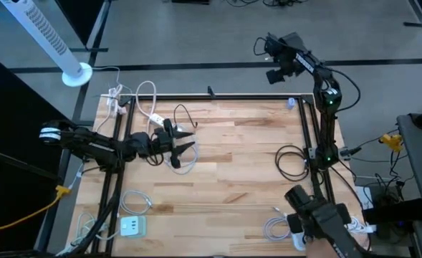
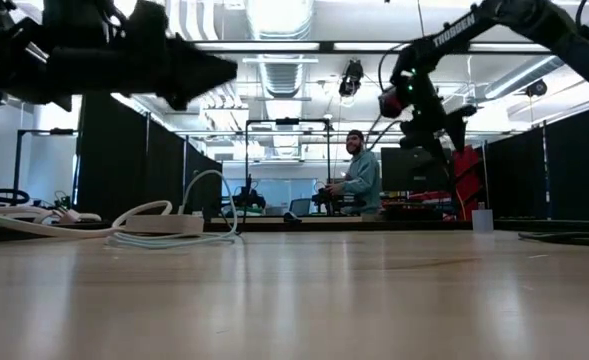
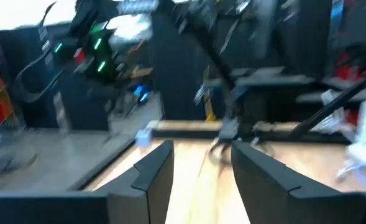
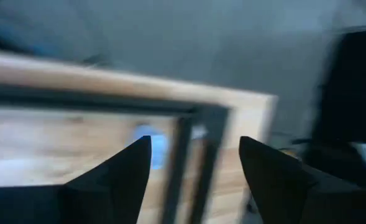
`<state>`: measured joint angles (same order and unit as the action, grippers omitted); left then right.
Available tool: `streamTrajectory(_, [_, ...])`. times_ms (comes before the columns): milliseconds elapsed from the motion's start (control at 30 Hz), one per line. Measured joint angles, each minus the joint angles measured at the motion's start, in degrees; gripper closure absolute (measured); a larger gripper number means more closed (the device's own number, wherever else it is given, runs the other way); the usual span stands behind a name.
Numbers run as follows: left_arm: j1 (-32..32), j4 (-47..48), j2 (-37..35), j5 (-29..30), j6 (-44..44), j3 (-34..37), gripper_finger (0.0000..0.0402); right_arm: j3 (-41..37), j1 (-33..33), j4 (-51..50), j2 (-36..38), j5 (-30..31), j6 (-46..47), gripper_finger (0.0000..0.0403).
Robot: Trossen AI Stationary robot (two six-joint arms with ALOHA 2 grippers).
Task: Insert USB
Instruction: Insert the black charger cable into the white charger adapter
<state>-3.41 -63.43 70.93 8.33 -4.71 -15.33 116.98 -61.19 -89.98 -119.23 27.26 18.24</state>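
My left gripper (image 1: 189, 140) hovers open above the table's left half, pointing level toward the right edge; nothing sits between its fingers (image 3: 201, 152). Beside it, white cables (image 1: 147, 100) lie in loops on the wood at the far left, running to a white adapter block (image 1: 114, 96). I cannot make out a USB plug. My right gripper (image 1: 279, 74) hangs open beyond the table's far right corner, tilted down toward a small blue object (image 4: 153, 148) standing on that corner. It holds nothing.
A black frame (image 1: 218, 98) runs along the table's edges. A black cable loop (image 1: 289, 162) lies at the right. A white charger (image 1: 132, 226) sits near left and a white cable coil (image 1: 275, 228) near right. A person (image 2: 359, 180) stands far behind.
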Motion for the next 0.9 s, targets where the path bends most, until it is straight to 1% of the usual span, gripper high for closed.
streamTrajectory(67, [-0.5, -0.6, -0.8, -1.6, -1.7, 0.0, 0.0266, -1.4, 0.8, -0.1, 0.7, 0.4, 1.8, 0.0198])
streamTrajectory(133, [-0.6, 0.5, -1.6, -1.6, -2.9, 0.0, 0.0275, -3.5, 1.0, 0.0, 0.9, 1.9, 3.2, 0.0218])
streamTrajectory(200, [-0.6, 2.1, -2.1, -1.7, -3.0, 0.1, 0.0284, -6.0, 0.9, 0.1, 1.0, 3.7, 3.7, 0.0247])
streamTrajectory(233, [-0.6, 3.2, -2.5, -1.7, -2.9, 0.4, 0.0289, -7.5, 0.7, 0.0, 1.2, 3.1, 3.8, 0.0266])
streamTrajectory(267, [-0.6, 4.4, -2.8, -1.8, -2.7, 0.7, 0.0293, -9.1, 0.5, 0.0, 1.3, 0.4, 4.3, 0.0291])
streamTrajectory(333, [-0.6, 6.7, -3.6, -1.8, -2.0, 1.5, 0.0302, -12.8, 0.3, -0.1, 1.4, -10.0, 5.7, 0.0352])
streamTrajectory(367, [-0.6, 8.2, -4.3, -1.8, -1.8, 2.2, 0.0306, -14.6, 0.9, -0.1, 1.3, -13.5, 5.6, 0.0377])
streamTrajectory(400, [-0.6, 9.0, -5.2, -1.8, -1.9, 3.0, 0.0311, -16.2, 2.0, -0.1, 1.3, -13.0, 5.7, 0.0389])
streamTrajectory(467, [-0.6, 8.6, -6.6, -1.8, -2.9, 4.7, 0.0320, -18.5, 4.1, 0.0, 1.3, -7.1, 7.4, 0.0390])
streamTrajectory(600, [-0.6, 8.0, -11.4, -1.8, -5.3, 8.2, 0.0335, -20.8, 7.1, 0.0, 2.1, -3.5, 10.0, 0.0401])
streamTrajectory(667, [-0.8, 8.0, -14.0, -1.8, -6.3, 9.3, 0.0337, -21.1, 8.0, -0.3, 2.3, -3.8, 12.5, 0.0401])
streamTrajectory(767, [-0.8, 7.8, -16.8, -1.8, -8.5, 9.9, 0.0337, -21.3, 10.1, 0.2, 3.8, -7.4, 12.7, 0.0402])
streamTrajectory(800, [-0.8, 8.2, -17.5, -1.8, -9.5, 10.1, 0.0338, -21.2, 11.4, 0.0, 4.8, -7.3, 13.3, 0.0402])
streamTrajectory(900, [-0.9, 8.4, -18.6, -1.7, -13.1, 10.1, 0.0338, -23.0, 16.9, 0.1, 9.0, -3.8, 15.3, 0.0403])
